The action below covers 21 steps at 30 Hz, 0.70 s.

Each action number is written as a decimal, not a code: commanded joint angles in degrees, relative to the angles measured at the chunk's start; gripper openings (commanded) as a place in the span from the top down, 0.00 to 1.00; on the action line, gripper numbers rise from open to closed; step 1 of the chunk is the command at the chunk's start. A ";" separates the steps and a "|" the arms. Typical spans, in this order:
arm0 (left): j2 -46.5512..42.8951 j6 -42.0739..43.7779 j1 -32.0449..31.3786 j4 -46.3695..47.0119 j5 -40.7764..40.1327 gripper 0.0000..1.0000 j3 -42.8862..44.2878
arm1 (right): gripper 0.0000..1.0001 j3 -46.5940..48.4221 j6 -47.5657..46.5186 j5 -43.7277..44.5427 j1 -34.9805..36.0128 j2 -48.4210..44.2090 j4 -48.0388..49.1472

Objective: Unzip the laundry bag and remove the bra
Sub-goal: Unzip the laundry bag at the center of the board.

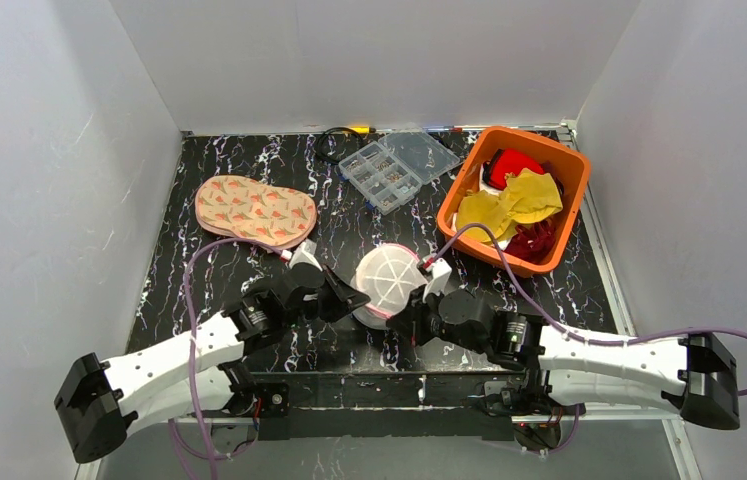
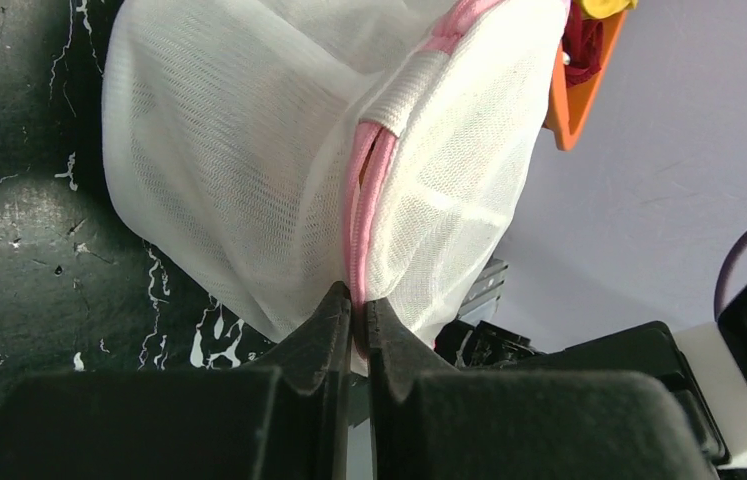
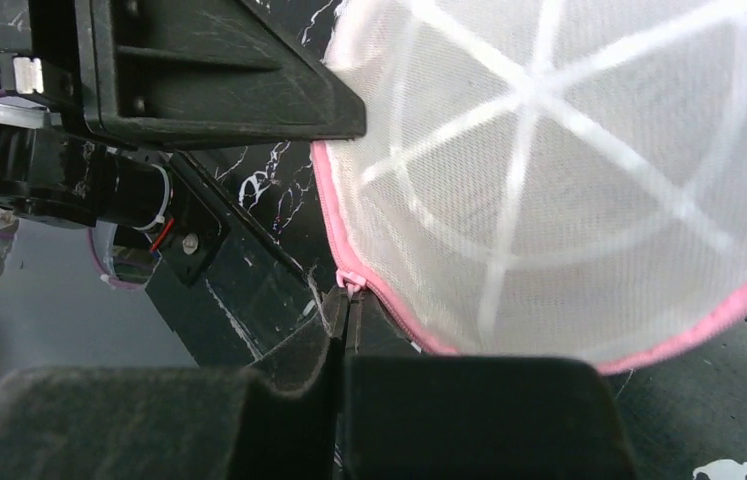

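The laundry bag (image 1: 387, 280) is a round white mesh pod with a pink zip rim and white ribs. It is held tilted between my two grippers above the front middle of the table. My left gripper (image 1: 354, 300) is shut on the pink rim (image 2: 357, 240) at the bag's left side. My right gripper (image 1: 411, 318) is shut on the pink zip pull (image 3: 351, 286) at the rim's lower edge. The bag's ribbed face (image 3: 569, 160) fills the right wrist view. The zip looks closed. The bra is hidden.
A patterned pink pad (image 1: 255, 210) lies at the back left. A clear compartment box (image 1: 396, 165) sits at the back middle. An orange bin (image 1: 515, 195) with red and yellow cloth stands at the back right. White walls enclose the table.
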 commanded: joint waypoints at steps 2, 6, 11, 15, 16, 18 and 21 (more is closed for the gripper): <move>-4.55 2.26 -0.01 -6.19 -6.15 1.00 1.62 | 0.99 0.77 0.23 5.17 0.20 -4.15 -5.22; -6.22 3.30 0.05 -8.28 -6.97 1.00 2.37 | 0.99 0.11 1.24 7.52 0.19 -6.69 -7.96; -6.90 6.59 0.13 -10.63 -6.26 1.00 4.69 | 0.99 0.25 2.73 11.57 0.18 -9.33 -12.62; -6.73 11.58 1.77 -12.18 -2.64 1.00 7.76 | 0.99 0.90 2.41 15.12 0.15 -11.94 -16.69; -6.39 12.90 2.84 -12.54 -0.88 1.00 8.76 | 0.99 1.16 1.69 15.59 0.17 -12.52 -17.44; -5.28 16.10 5.28 -12.35 3.75 1.00 10.43 | 0.99 2.01 -0.24 15.75 0.15 -12.85 -18.74; -2.69 19.50 9.66 -11.60 12.23 1.00 12.18 | 0.99 3.22 -2.99 15.67 0.19 -11.52 -20.56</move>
